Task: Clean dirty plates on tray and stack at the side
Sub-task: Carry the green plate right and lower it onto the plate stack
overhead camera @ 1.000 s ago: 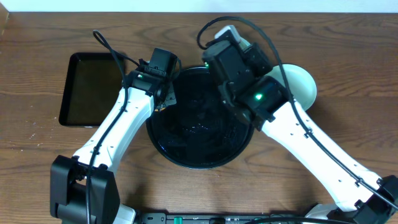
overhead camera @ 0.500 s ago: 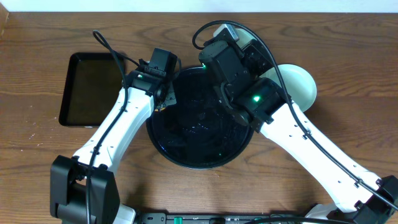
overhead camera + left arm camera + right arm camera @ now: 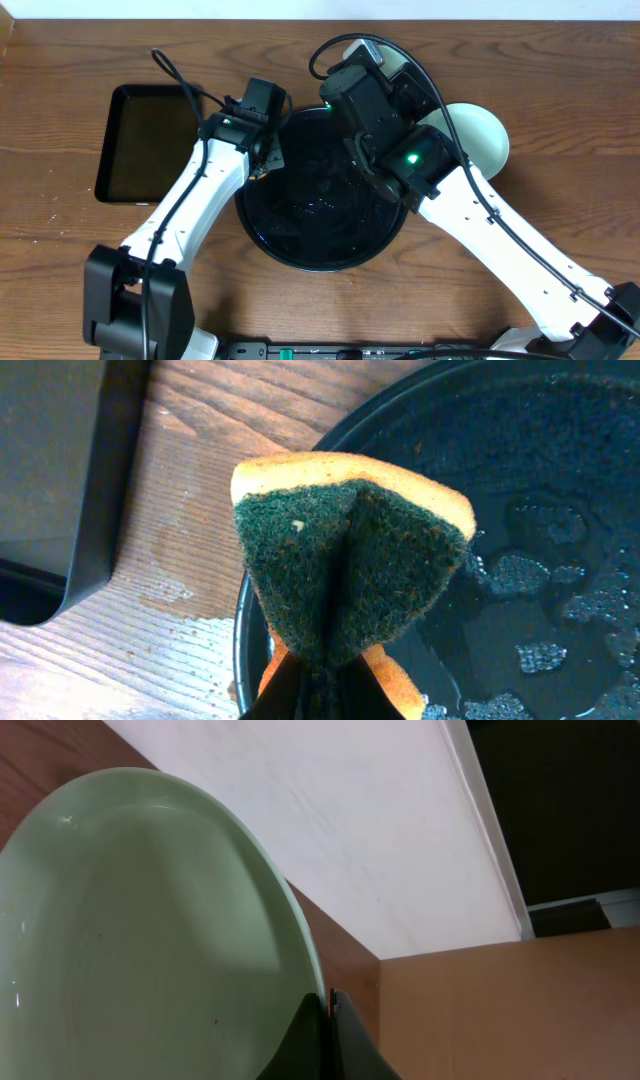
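My left gripper [image 3: 325,672] is shut on a folded sponge [image 3: 350,560] with a dark green scouring face and an orange-yellow back. It holds the sponge over the left rim of the round black tray [image 3: 560,480], which is wet with beads of water. From overhead this gripper [image 3: 264,160] sits at the tray's [image 3: 300,250] left edge. My right gripper [image 3: 327,1012] is shut on the rim of a pale mint plate [image 3: 150,940], held up on edge with its face clean. From overhead the right gripper [image 3: 355,72] is over the tray's far edge. Another pale mint plate [image 3: 485,135] lies on the table, right of the tray.
A smaller rectangular black tray [image 3: 145,140] lies to the left on the wooden table and shows in the left wrist view [image 3: 50,480]. Water wets the wood beside the round tray's rim [image 3: 190,650]. A white wall runs along the table's far edge [image 3: 300,8].
My right arm shifted slightly left and toward the back with the plate, then held. My left arm and the sponge have stayed in place.
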Robot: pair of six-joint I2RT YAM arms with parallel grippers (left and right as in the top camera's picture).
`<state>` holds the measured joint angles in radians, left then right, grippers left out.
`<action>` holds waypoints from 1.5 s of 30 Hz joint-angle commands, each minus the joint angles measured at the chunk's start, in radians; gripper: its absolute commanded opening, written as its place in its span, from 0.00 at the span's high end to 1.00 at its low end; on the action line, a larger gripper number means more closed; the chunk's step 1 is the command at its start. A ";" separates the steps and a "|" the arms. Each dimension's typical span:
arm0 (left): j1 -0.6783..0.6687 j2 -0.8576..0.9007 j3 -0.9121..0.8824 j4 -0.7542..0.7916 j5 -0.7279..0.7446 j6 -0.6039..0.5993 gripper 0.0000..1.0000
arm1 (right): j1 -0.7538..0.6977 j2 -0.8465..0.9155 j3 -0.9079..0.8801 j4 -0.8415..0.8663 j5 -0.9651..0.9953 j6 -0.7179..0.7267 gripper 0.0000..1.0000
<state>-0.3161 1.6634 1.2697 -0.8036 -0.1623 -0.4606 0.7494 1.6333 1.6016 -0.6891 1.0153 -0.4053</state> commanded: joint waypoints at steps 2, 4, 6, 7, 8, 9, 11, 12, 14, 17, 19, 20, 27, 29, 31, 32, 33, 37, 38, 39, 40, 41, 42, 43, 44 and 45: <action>-0.001 0.035 -0.008 0.001 -0.002 -0.010 0.92 | 0.006 -0.010 0.012 0.005 0.025 0.013 0.99; -0.002 0.043 -0.008 0.001 -0.002 -0.010 0.92 | 0.005 -0.010 0.012 0.004 0.023 0.040 0.99; -0.001 0.050 -0.008 0.000 -0.001 -0.010 0.92 | -0.002 -0.010 0.012 -0.011 0.002 0.081 0.99; -0.001 0.052 -0.008 0.000 -0.001 -0.010 0.92 | -0.008 -0.010 0.012 -0.027 -0.026 0.102 0.99; -0.002 0.053 -0.008 0.000 -0.001 -0.010 0.92 | -0.019 -0.010 0.012 -0.049 -0.080 0.127 0.99; -0.001 0.053 -0.008 0.000 -0.001 -0.010 0.92 | -0.035 -0.010 0.012 -0.072 -0.146 0.149 0.99; -0.001 0.053 -0.008 0.000 -0.001 -0.009 0.93 | -0.076 -0.010 0.012 -0.109 -0.261 0.196 0.99; -0.001 0.053 -0.008 0.000 -0.001 -0.009 0.92 | -0.108 -0.010 0.012 -0.127 -0.327 0.235 0.99; -0.001 0.053 -0.008 -0.002 -0.001 -0.009 0.93 | -0.180 -0.010 0.012 -0.158 -0.456 0.323 0.99; -0.001 0.053 -0.008 -0.003 -0.001 -0.009 0.92 | -0.323 -0.008 0.011 -0.206 -0.801 0.412 0.99; -0.001 0.053 -0.008 -0.003 0.000 -0.010 0.92 | -0.420 -0.005 0.010 -0.246 -1.009 0.409 0.99; -0.001 0.053 -0.008 -0.003 -0.001 -0.010 0.92 | -0.461 -0.004 0.007 -0.260 -1.068 0.409 0.99; -0.001 0.053 -0.008 0.001 0.026 -0.010 0.92 | -0.749 0.001 -0.103 -0.279 -1.200 0.441 0.99; -0.001 0.053 -0.008 0.006 0.026 -0.010 0.92 | -0.825 0.002 -0.162 -0.233 -1.199 0.484 0.99; -0.001 0.053 -0.008 0.012 0.026 -0.010 0.93 | -0.887 0.003 -0.220 -0.176 -1.200 0.530 0.99; -0.001 0.053 -0.008 0.014 0.026 -0.010 0.92 | -0.911 0.003 -0.246 -0.149 -1.200 0.546 0.99; -0.001 0.053 -0.008 0.015 0.026 -0.010 0.92 | -0.932 0.003 -0.272 -0.122 -1.200 0.557 0.99; -0.001 0.053 -0.008 0.016 0.026 -0.010 0.92 | -0.998 0.003 -0.367 -0.005 -1.200 0.571 0.99; -0.001 0.053 -0.008 0.016 0.026 -0.010 0.93 | -1.007 0.003 -0.384 0.022 -1.200 0.577 0.99; -0.001 0.053 -0.008 0.016 0.026 -0.010 0.93 | -1.015 0.003 -0.404 0.057 -1.200 0.578 0.99; -0.001 0.053 -0.008 0.019 0.026 -0.010 0.92 | -1.017 0.003 -0.412 0.074 -1.200 0.585 0.99; -0.001 0.053 -0.008 0.020 0.026 -0.010 0.92 | -1.019 0.003 -0.422 0.096 -1.200 0.589 0.99; -0.001 0.053 -0.008 0.023 0.026 -0.010 0.92 | -1.019 0.003 -0.428 0.113 -1.200 0.592 0.99; -0.001 0.053 -0.008 0.024 0.026 -0.010 0.92 | -1.019 0.003 -0.433 0.126 -1.200 0.593 0.99; -0.001 0.053 -0.008 0.025 0.025 -0.010 0.92 | -1.017 0.003 -0.435 0.136 -1.204 0.595 0.99; -0.001 0.053 -0.008 0.025 0.026 -0.010 0.92 | -1.017 0.003 -0.435 0.142 -1.204 0.596 0.99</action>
<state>-0.3161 1.7096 1.2675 -0.7803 -0.1360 -0.4679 -0.2638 1.6344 1.1748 -0.5644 -0.1680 0.1612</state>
